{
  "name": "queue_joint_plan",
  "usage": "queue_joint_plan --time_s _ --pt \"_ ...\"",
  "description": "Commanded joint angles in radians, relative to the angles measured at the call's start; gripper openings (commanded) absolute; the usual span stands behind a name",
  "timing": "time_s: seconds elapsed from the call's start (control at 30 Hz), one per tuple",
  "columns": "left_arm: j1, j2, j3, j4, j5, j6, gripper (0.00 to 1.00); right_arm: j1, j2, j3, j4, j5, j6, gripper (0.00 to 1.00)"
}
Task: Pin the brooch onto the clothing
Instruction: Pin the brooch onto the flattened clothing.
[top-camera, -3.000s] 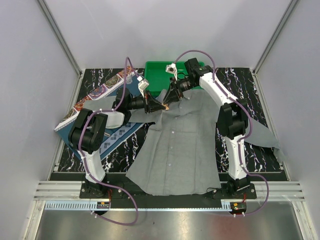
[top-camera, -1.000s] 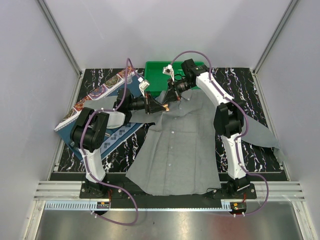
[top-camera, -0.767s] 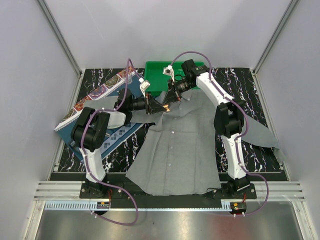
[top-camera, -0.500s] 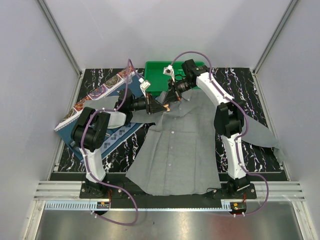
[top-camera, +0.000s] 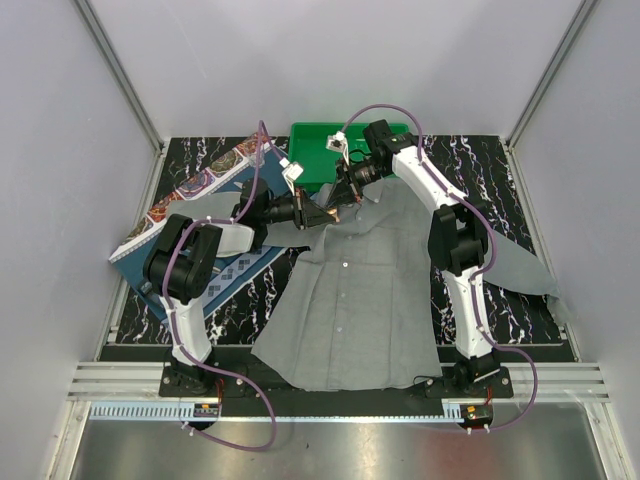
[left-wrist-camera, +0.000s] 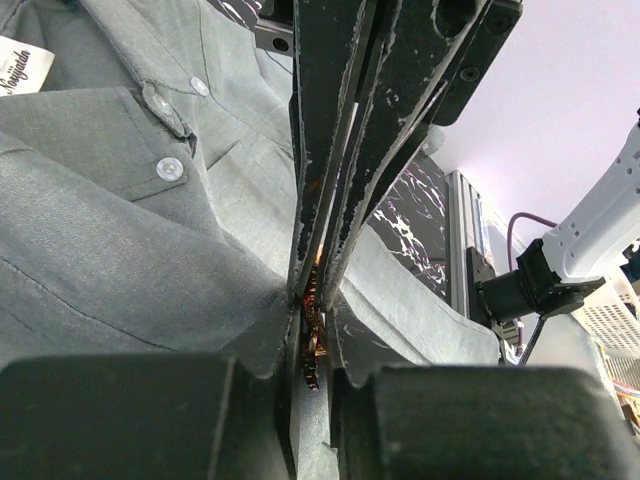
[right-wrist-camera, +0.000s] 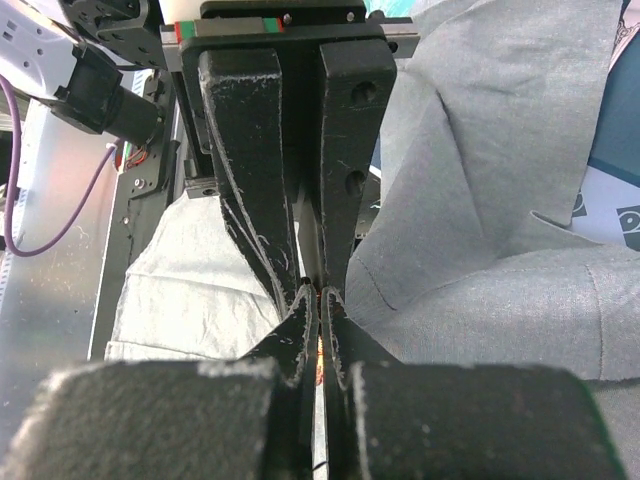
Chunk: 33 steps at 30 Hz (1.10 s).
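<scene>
The grey button-up shirt lies spread on the table, collar toward the back. My left gripper and right gripper meet tip to tip just above the shirt's collar. The tiny red-orange brooch sits pinched between them. In the left wrist view my left gripper is shut on the brooch, with the right gripper's fingers closing in from above and the shirt behind. In the right wrist view my right gripper is shut, with an orange sliver of the brooch between its fingers.
A green bin stands at the back, just behind the grippers. A dark blue patterned placemat and a red-and-teal patterned piece lie to the left under the left arm. The shirt's right sleeve stretches toward the right edge of the black marbled table.
Both grippers, still joined at the tips around the brooch, have come down slightly since three seconds ago. In the last second almost nothing moves.
</scene>
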Motion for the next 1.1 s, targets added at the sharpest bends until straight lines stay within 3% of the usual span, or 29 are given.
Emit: queue_joint_plan --time_s 0.0,0.1,0.2,0.27,0.3,0.37,0.43,0.63,0.67,0.77,0.87,1.0,1.07 --pt "-0.008 -0.003 0.023 0.066 -0.051 0.013 0.06 0.021 -0.053 0.002 -0.004 -0.085 0.023 0.0" --pt "-0.01 0.006 0.032 0.061 -0.033 0.003 0.08 0.026 -0.051 -0.003 -0.007 -0.092 0.016 0.0" --pt "-0.008 0.006 0.03 0.073 -0.028 -0.005 0.0 0.027 -0.05 -0.006 -0.007 -0.096 0.017 0.0" --pt "-0.007 0.002 0.018 0.11 -0.027 -0.016 0.0 0.026 -0.047 0.014 -0.01 -0.079 0.017 0.01" --pt "-0.004 0.0 0.006 0.119 -0.025 -0.027 0.0 0.021 -0.047 0.02 -0.008 -0.072 0.031 0.23" --pt "0.004 -0.003 -0.013 0.194 -0.021 -0.048 0.0 0.007 -0.037 0.045 0.001 -0.07 0.075 0.36" --pt "0.019 0.002 -0.034 0.28 -0.016 -0.089 0.0 -0.014 -0.031 0.057 -0.022 -0.075 0.103 0.42" --pt "0.029 0.009 -0.034 0.333 0.005 -0.119 0.0 -0.033 -0.025 0.048 -0.08 -0.087 0.08 0.56" --pt "0.03 0.011 -0.034 0.336 0.005 -0.122 0.0 -0.039 -0.025 0.045 -0.077 -0.098 0.089 0.62" --pt "0.035 0.009 -0.037 0.342 0.01 -0.123 0.0 -0.039 -0.042 0.022 -0.065 -0.099 0.091 0.61" --pt "0.038 0.011 -0.037 0.345 0.009 -0.134 0.0 -0.04 -0.04 0.008 -0.033 -0.11 0.117 0.51" --pt "0.055 0.023 -0.036 0.376 0.007 -0.171 0.0 -0.048 -0.045 -0.033 -0.024 -0.087 0.091 0.53" --pt "0.056 0.028 -0.034 0.388 0.018 -0.183 0.0 -0.051 -0.048 -0.063 -0.005 -0.082 0.086 0.46"
